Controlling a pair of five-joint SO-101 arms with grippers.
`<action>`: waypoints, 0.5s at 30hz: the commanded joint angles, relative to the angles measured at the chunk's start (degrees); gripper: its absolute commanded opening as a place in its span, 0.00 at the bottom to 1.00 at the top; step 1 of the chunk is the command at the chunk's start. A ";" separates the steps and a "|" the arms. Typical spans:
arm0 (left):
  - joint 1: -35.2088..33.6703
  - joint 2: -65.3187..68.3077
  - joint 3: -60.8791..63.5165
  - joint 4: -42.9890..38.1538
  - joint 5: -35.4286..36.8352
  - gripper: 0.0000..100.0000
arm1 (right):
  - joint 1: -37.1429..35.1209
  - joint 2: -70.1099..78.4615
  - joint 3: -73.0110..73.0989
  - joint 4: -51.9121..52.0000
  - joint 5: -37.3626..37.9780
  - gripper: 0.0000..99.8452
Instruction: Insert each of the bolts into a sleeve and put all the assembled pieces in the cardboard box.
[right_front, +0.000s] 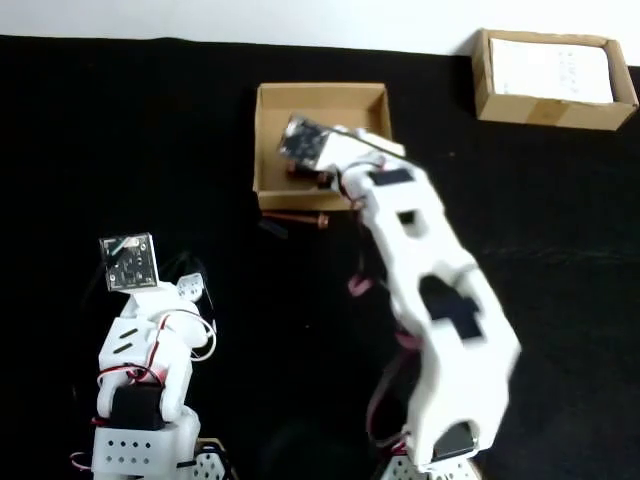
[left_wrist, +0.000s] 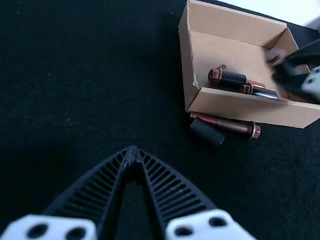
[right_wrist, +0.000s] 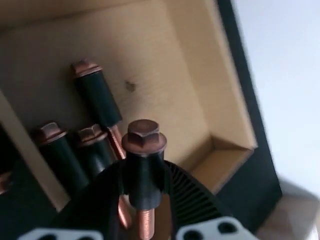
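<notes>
My right gripper (right_wrist: 145, 192) hangs over the open cardboard box (right_wrist: 200, 75), shut on an assembled piece (right_wrist: 144, 150): a copper bolt standing in a black sleeve, head up. Three more assembled pieces (right_wrist: 95, 95) lie on the box floor below it. The high view has the right arm (right_front: 430, 290) stretched out to that box (right_front: 270, 130). A loose copper bolt (left_wrist: 225, 124) and a bare black sleeve (left_wrist: 206, 131) lie side by side on the black mat just outside the box's front wall (left_wrist: 240, 106). My left gripper (left_wrist: 132, 151) is shut and empty, well short of them.
A second cardboard box (right_front: 552, 77) holding white paper sits at the far right corner. The left arm (right_front: 140, 340) stands near the front left. The black mat (left_wrist: 75, 75) covers the table; its far edge runs just behind the boxes.
</notes>
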 joint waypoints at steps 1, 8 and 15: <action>0.13 0.13 0.92 0.18 0.18 0.01 | -1.10 4.79 -7.52 0.31 2.73 0.01; 0.13 0.31 0.92 -0.97 0.09 0.01 | -6.20 -0.13 -12.35 21.76 -12.92 0.21; 0.13 5.23 1.27 -4.92 0.00 0.01 | -9.63 -14.46 -14.55 44.26 -36.57 0.14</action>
